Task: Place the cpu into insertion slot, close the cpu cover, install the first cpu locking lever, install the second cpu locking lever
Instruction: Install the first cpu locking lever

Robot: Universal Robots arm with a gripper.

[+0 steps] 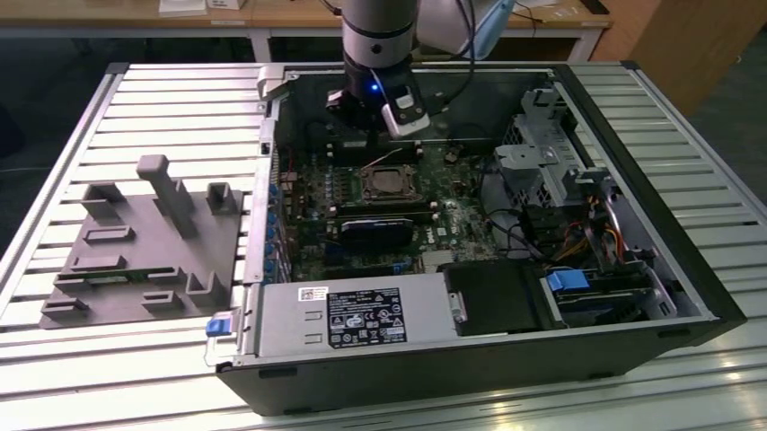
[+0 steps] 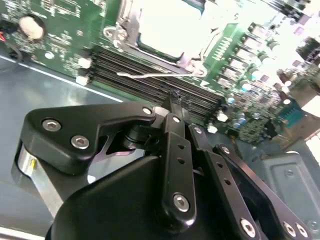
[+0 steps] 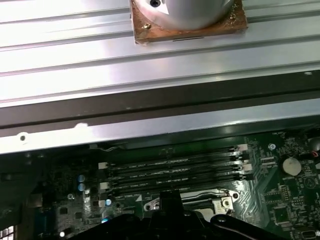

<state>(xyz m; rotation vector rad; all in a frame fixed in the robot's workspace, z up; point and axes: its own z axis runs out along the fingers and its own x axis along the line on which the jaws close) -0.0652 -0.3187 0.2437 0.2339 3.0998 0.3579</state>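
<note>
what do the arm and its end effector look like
The arm is a silver-grey cylinder with a black band, a small blue light and a white block at the wrist. The end effector is matte black, built of hinged link bars joined by silver screws, on a round black base.

Silver-grey tubular arm (image 1: 377,22), blue light (image 1: 374,88), white wrist camera (image 1: 405,118); black pincer (image 2: 176,100) links, silver screws (image 2: 80,142).

The cpu (image 1: 387,184), dull tan top up, sits flat in the square insertion slot (image 1: 363,182) on the green board (image 1: 462,215), the silver-grey cpu cover (image 2: 186,59) framing its edges.
</note>
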